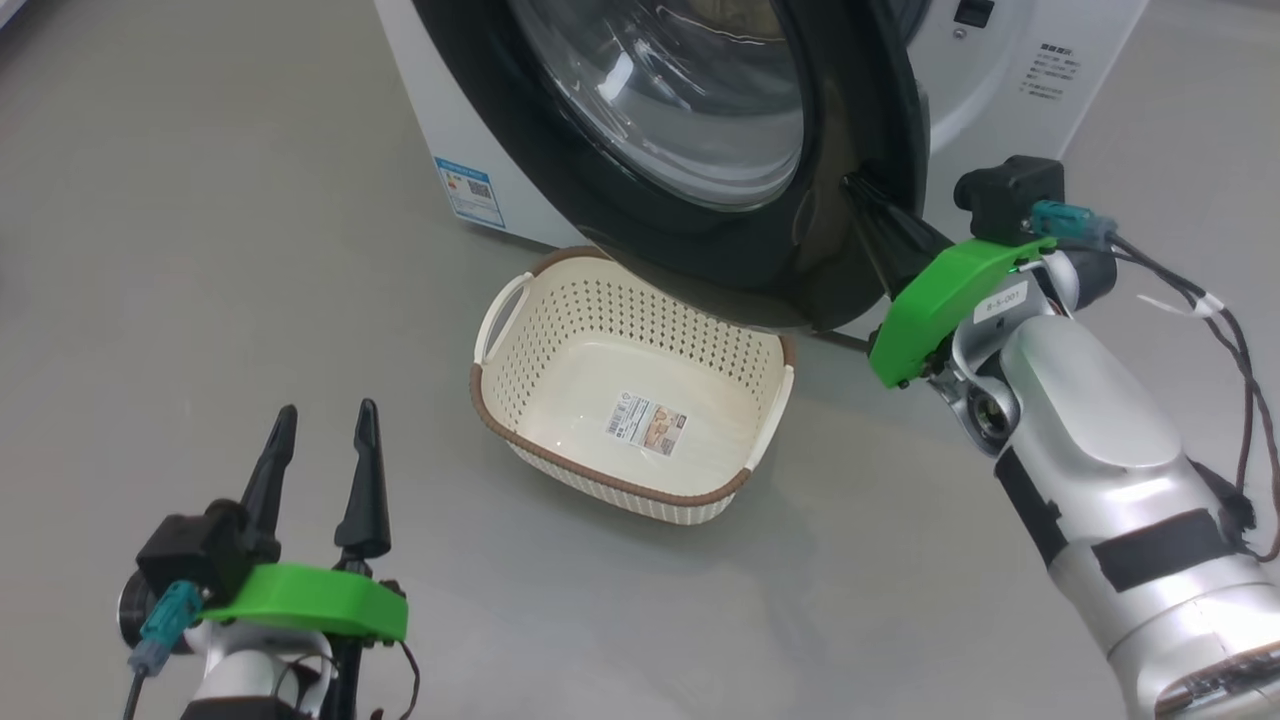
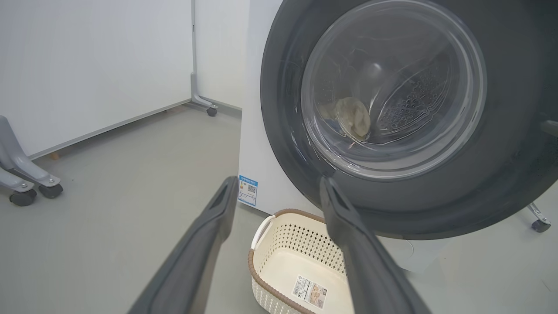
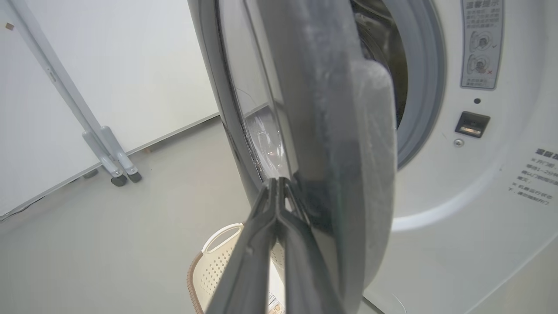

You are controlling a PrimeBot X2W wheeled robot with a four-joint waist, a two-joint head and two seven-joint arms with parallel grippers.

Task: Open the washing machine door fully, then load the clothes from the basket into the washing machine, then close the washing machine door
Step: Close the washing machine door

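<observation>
The washing machine [image 1: 1000, 90] is white, and its door [image 1: 620, 200], black-rimmed with a clear glass bowl, stands ajar and hangs over the far edge of the basket [image 1: 520, 440]. My right gripper [image 1: 852, 183] is shut, its tips touching the door's black rim; the right wrist view shows the right gripper [image 3: 277, 181] against the door [image 3: 331, 131], seen edge-on. The cream basket holds just a label sticker. Pale clothes [image 2: 353, 117] show through the door glass, in front of the drum's perforated wall. My left gripper [image 1: 326, 410] stands open at lower left, apart from the basket.
The grey gasket [image 3: 423, 87] shows in the gap behind the door. White partition panels on grey wheeled feet [image 2: 26, 183] stand to the left of the machine. Another caster [image 2: 540, 224] sits on the far side. Grey floor [image 1: 200, 250] surrounds the basket.
</observation>
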